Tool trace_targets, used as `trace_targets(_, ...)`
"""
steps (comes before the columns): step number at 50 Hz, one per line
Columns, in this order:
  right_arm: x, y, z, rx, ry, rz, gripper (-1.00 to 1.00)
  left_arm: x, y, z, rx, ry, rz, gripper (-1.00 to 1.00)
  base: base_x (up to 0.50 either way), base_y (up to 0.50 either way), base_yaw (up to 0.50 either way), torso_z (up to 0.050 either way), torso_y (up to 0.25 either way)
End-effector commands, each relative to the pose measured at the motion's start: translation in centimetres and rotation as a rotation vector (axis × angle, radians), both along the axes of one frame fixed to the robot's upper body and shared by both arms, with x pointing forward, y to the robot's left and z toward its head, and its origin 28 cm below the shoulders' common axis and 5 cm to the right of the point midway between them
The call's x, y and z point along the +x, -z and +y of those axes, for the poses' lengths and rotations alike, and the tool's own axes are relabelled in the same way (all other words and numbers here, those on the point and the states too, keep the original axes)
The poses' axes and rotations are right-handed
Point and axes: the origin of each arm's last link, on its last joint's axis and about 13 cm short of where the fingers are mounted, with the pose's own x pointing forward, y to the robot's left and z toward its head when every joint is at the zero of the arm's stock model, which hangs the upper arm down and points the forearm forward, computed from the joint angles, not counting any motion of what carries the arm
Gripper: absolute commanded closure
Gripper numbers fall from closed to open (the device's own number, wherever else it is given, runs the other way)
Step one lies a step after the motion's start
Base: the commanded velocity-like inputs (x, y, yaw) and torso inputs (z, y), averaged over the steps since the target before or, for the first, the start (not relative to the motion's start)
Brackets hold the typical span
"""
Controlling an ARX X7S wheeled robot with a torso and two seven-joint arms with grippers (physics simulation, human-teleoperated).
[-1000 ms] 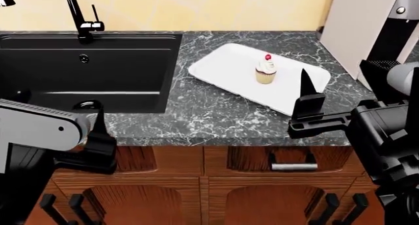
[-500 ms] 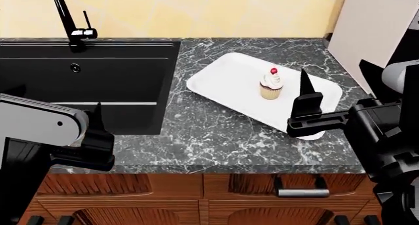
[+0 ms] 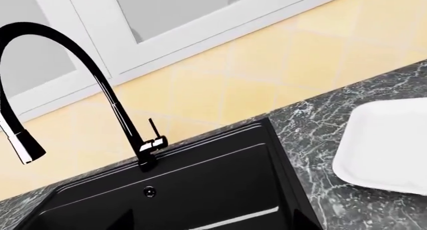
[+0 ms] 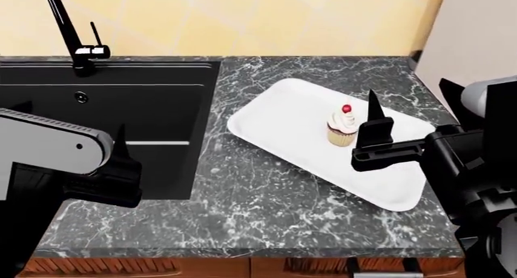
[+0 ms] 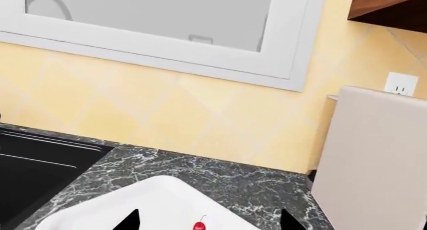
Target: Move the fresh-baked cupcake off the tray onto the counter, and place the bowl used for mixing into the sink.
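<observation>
Cupcake [image 4: 342,127] upright on tray [image 4: 283,126], upright white panel [image 4: 267,205] far right. My right claw [image 4: 365,123] just right of it, spread wide, empty. Left claw [image 4: 120,146] near sink [image 4: 161,96]; spread unclear.

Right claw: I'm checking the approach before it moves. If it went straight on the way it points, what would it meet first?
Probably the cupcake. In the right wrist view its cherry sits between the open right claw fingertips, above the tray. How high the claw rides is unclear, so it might graze only the frosting.
</observation>
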Motion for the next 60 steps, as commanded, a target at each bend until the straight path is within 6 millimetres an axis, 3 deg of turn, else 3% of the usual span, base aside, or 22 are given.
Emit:
trace_targets(1, 0.1, 0.3, 0.0, -0.008, 0.002, 0.004, -1.0, 0.1, -0.1, 0.0, 0.006, -0.003, 0.002, -1.0, 0.23, 0.0, 0.0, 0.0, 0.0)
trace_targets(21, 0.5, -0.1, 0.0, -0.008, 0.01, -0.01, -1.0, 0.1, -0.4, -0.2, 0.013, 0.004, 0.0, -1.0, 0.07, 0.0, 0.0, 0.0, 0.001)
trace_targets(25, 1.6, -1.3, 0.3, 0.011, -0.02, 0.098, -1.0, 0.1, -0.4, -0.1, 0.012, 0.002, 0.0, -1.0, 0.0, 0.0, 0.0, 0.0, 0.0)
trace_targets(30, 3.5, -0.5, 1.1, -0.06, 0.002, 0.218, -1.0, 0.1, -0.3, -0.1, 0.013, 0.0, 0.004, -1.0, 0.0, 0.0, 0.0, 0.0, 0.0)
trace_targets(42, 5.1, -0.3, 2.6, -0.135, 0.004, 0.404, -1.0, 0.1, -0.2, 0.1, 0.015, -0.013, 0.014, -1.0, 0.0, 0.0, 0.0, 0.0, 0.0)
trace_targets(60, 7.0, 1.2, 3.0, -0.083, 0.073, 0.435, -1.0, 0.2, -0.3, 0.2, 0.019, -0.011, 0.013, -1.0, 0.0, 0.0, 0.0, 0.0, 0.0)
